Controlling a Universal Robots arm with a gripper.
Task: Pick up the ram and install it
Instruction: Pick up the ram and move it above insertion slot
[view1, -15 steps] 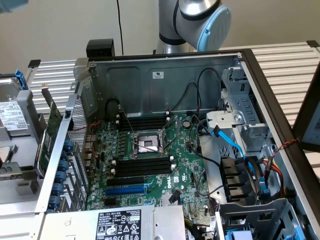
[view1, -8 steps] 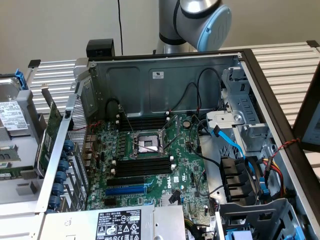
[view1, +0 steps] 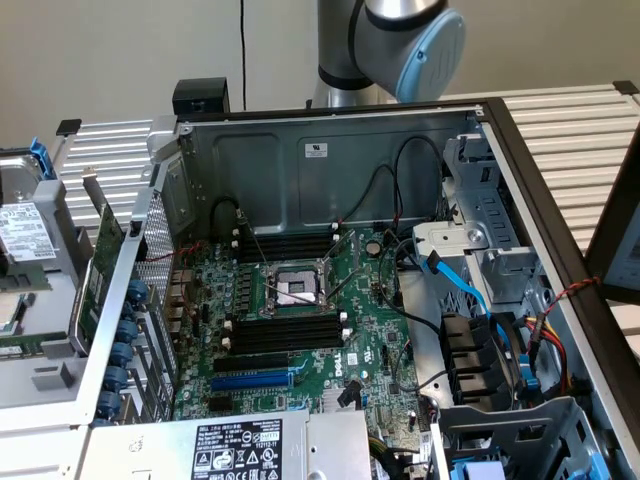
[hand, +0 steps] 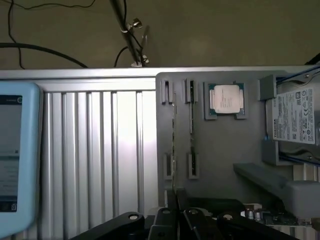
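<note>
Gripper: the black gripper shows in the wrist view with its two fingers drawn together, only a sliver between them.
Ram: the ram is held on edge above its slot in the grey holder tray, seen as a thin line. It runs straight toward the fingertips, which pinch it.
Second stick: another thin stick sits edge-on in the neighbouring slot, just beside the ram.
Processor: a silver-topped processor chip lies in a square recess of the same tray; its print is too small to read.
Hard drive: a hard drive lies on the tray's far side, "TOSHIBA" readable along its white label.
Pale blue device: a device with a pale blue frame rests on the ribbed metal table.
Computer case: in the exterior view an open computer case has a white sticker on its back wall, unreadable.
Motherboard: the green motherboard carries a Dell logo, an open processor socket and long black memory slots, with nothing in them.
Power supply label: a black-and-white label shows, its text too fine to read.
Arm: the robot arm's blue-capped joint stands behind the case.
</note>
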